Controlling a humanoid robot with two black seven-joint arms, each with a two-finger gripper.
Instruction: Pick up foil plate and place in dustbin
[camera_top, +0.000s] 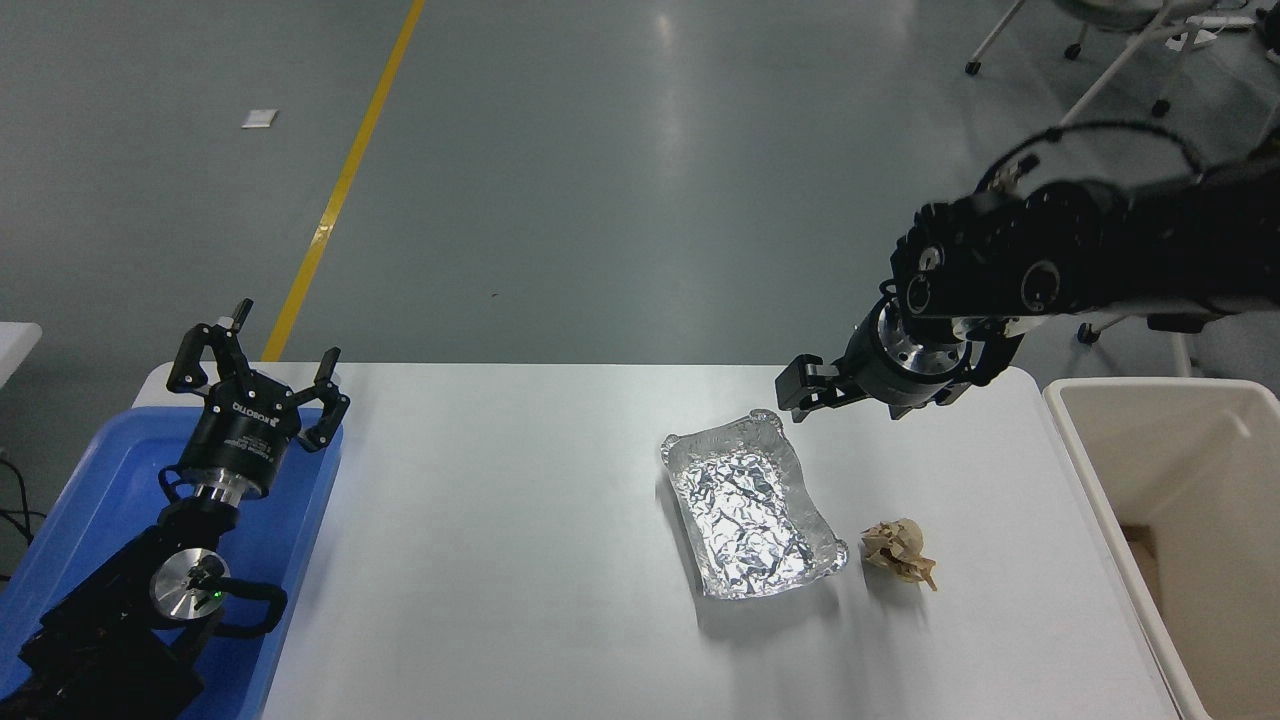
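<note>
The foil plate (748, 510) lies on the white table (500, 560), right of the middle, its long side running away from me. The dustbin (1085, 450) stands off the table's right edge, with something brown low inside it. My right gripper (797, 392) comes in from the right edge, points nearly straight down and hovers high above the table by the plate's right side; its jaws look open and empty. My left gripper (257, 375) is parked open at the lower left.
A small crumpled brown paper ball (900, 553) lies just right of the plate's near end. A shallow blue tray (100, 480) sits under the parked left arm. Chair legs (1120, 70) stand on the floor at the top right.
</note>
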